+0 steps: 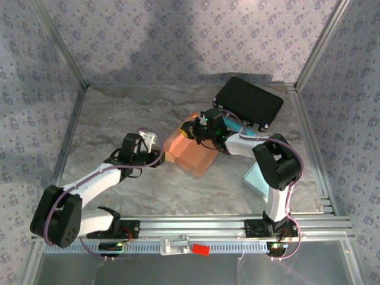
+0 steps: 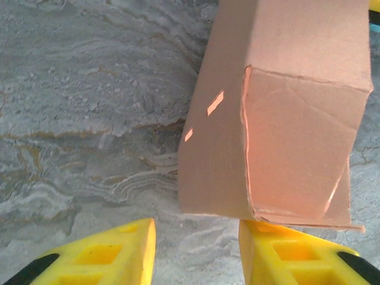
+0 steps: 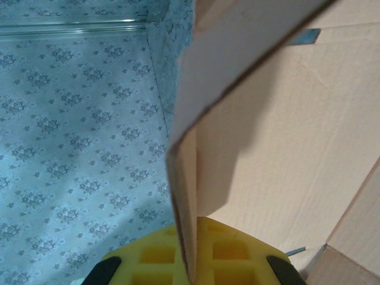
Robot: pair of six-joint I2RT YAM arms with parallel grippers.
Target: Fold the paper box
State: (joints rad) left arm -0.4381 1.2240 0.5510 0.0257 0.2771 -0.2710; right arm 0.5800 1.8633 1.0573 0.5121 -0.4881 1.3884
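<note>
The spread left tool (image 2: 196, 240) sits just beside the cardboard box (image 2: 285, 113).

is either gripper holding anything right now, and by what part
The right gripper pinches the paper box by the edge of one panel; the left gripper is open, holding nothing.

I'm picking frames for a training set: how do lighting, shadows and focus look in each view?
Top external: even light, soft dark shadows on the back wall, paper box sharp. Left wrist: box and marbled table crisp, no glare. Right wrist: wallpaper looks bluish, the near flap is slightly soft at its edge and shades the cardboard behind it.
</note>
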